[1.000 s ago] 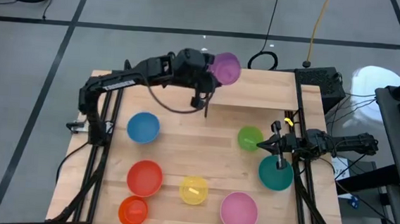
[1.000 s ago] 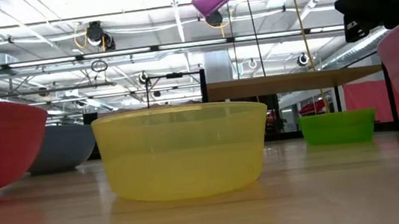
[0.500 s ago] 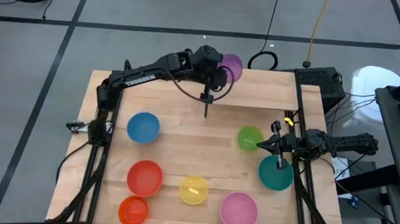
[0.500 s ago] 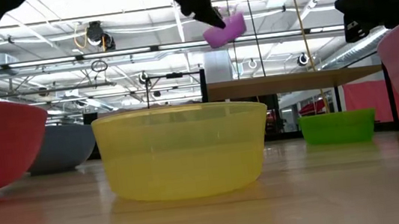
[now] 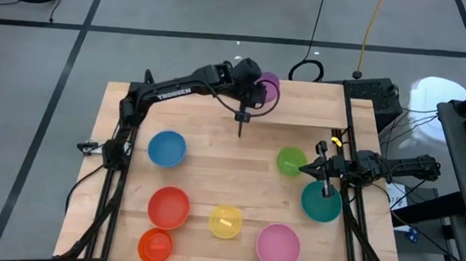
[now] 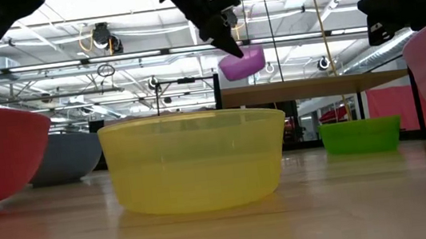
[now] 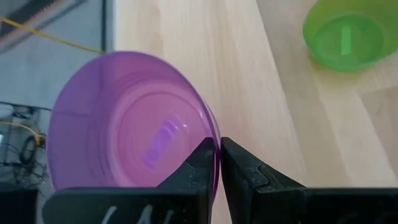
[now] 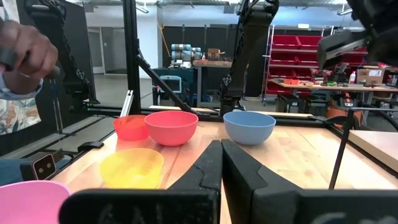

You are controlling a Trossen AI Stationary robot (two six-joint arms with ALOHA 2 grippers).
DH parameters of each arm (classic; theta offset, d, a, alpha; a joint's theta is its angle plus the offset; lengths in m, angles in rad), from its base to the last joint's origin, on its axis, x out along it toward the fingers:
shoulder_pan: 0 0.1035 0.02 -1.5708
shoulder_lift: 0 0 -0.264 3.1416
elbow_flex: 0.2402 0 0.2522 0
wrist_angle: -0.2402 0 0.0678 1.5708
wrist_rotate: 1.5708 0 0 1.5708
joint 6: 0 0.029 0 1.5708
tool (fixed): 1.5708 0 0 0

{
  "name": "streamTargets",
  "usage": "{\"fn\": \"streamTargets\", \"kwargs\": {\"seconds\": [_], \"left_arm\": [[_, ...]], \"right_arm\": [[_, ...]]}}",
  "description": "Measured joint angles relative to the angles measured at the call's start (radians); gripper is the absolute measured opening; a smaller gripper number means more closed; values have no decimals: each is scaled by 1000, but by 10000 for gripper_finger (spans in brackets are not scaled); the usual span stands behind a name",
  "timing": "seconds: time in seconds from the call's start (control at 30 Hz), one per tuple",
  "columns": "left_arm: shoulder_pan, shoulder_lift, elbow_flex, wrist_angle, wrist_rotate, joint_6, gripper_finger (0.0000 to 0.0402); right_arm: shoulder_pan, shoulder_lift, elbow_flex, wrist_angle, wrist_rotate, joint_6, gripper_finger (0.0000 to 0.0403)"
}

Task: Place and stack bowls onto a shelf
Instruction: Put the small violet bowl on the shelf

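A: Where is the purple bowl (image 5: 267,88) relative to my left gripper (image 7: 217,163)?

B: Its rim sits pinched between the narrow fingers; the bowl hangs tilted just above the shelf (image 5: 317,103), at the table's far edge.

A: Change from before?

B: It has dropped lower. The right gripper (image 8: 219,163), shut and empty, waits near the teal bowl (image 5: 321,202).

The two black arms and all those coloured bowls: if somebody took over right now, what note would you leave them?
Left pincer: fingers pinching the rim of the purple round plastic bowl, held tilted over the pale-wood shelf at the table's far edge; not set down yet.
Right pincer: shut, empty, waiting at the right edge by the teal bowl.
On the tabletop: blue, lime green, red, orange, yellow and pink bowls.
Done: none shelved.
Left: all eight.
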Motion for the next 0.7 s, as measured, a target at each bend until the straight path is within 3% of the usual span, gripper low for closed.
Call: {"fn": "streamTargets", "kwargs": {"seconds": [0.37,0.7], "left_arm": [[0,16,-1,-27,0,-24,36],[-5,34,-1,-29,-1,-57,103]], "right_arm": [[0,0,0,0,0,0,2],[0,0,0,1,0,0,2]]}}
